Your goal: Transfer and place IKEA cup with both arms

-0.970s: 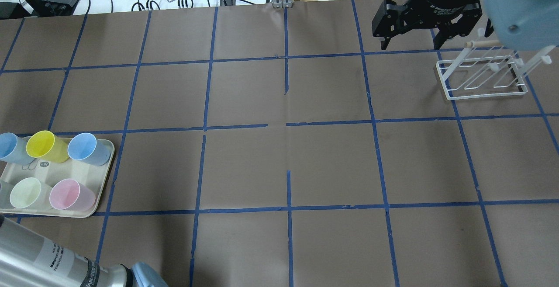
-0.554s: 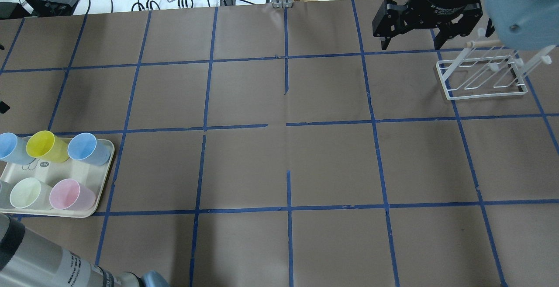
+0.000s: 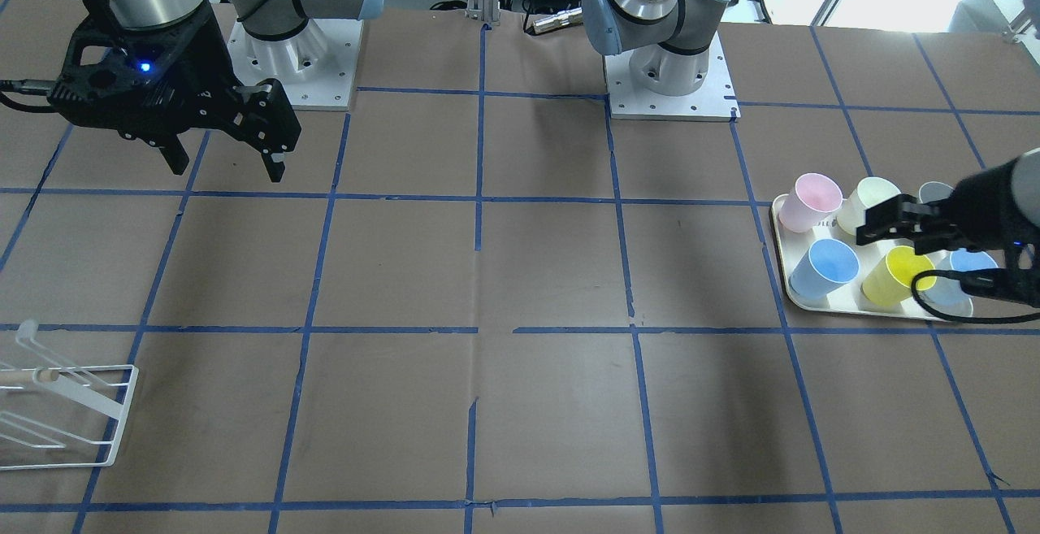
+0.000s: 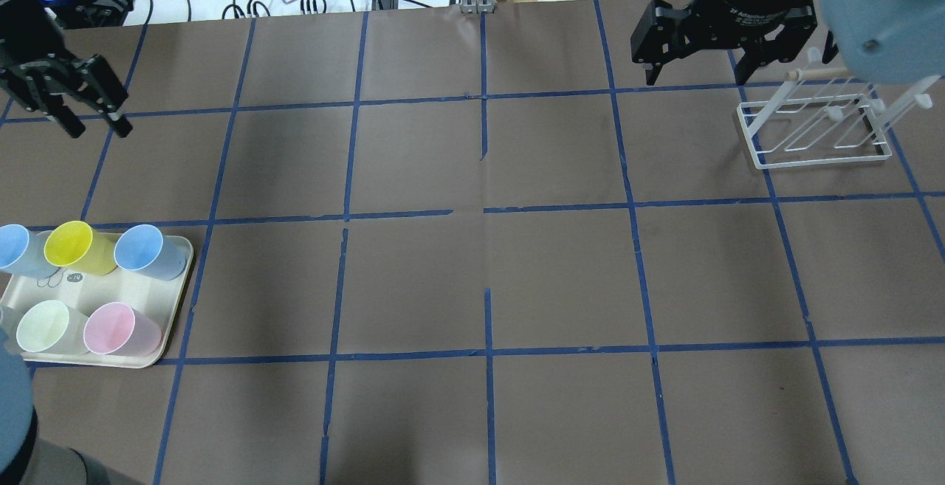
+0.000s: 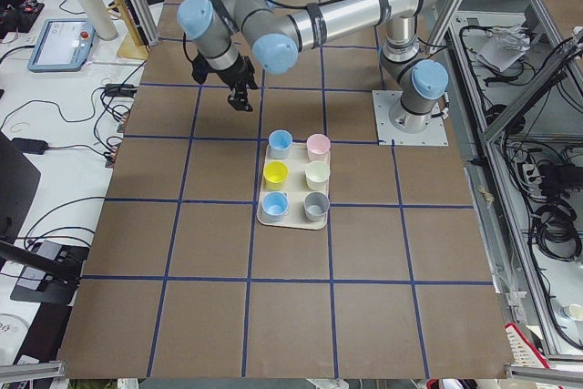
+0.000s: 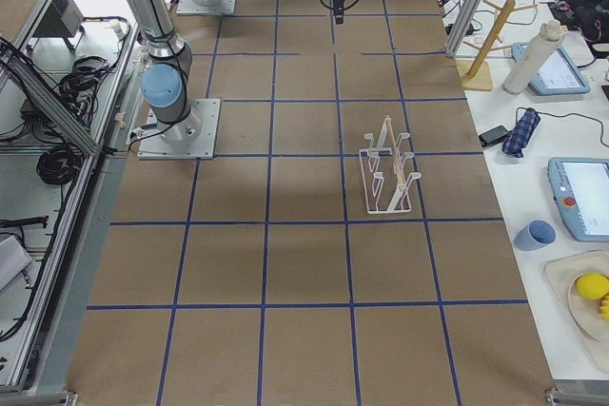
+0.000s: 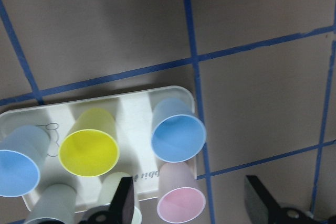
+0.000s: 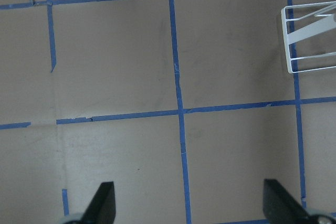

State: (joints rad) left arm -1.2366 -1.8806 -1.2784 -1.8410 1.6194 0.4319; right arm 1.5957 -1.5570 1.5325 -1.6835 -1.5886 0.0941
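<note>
Brown paper ruled with blue tape covers the table (image 4: pixel 561 278) in front of you. Your IKEA cup (image 4: pixel 13 247), the paler of the two blue ones, stands upright in the cream tray (image 4: pixel 107 291) on the robot's left side of the table. It sits at the tray's outer end, in the row farther from the robot. The yellow cup (image 4: pixel 72 245) is just beside it, and the deeper blue cup (image 4: pixel 146 250) is on the yellow one's other side. The row nearer the robot holds the grey cup (image 5: pixel 315 206), the pale green cup (image 4: pixel 43 326) and the pink cup (image 4: pixel 118 328). All six stand mouth-up and nothing grips them.

You can see the left gripper (image 4: pixel 97 126) hanging in the air near the tray, touching no cup. Its jaws are spread wide with nothing between them, and its wrist view looks down on the cups from above. The right gripper (image 4: pixel 695 76) hangs high above the table on the robot's right side, clear of the white wire rack (image 4: pixel 819 162). Its jaws are likewise spread apart and bare.
</note>
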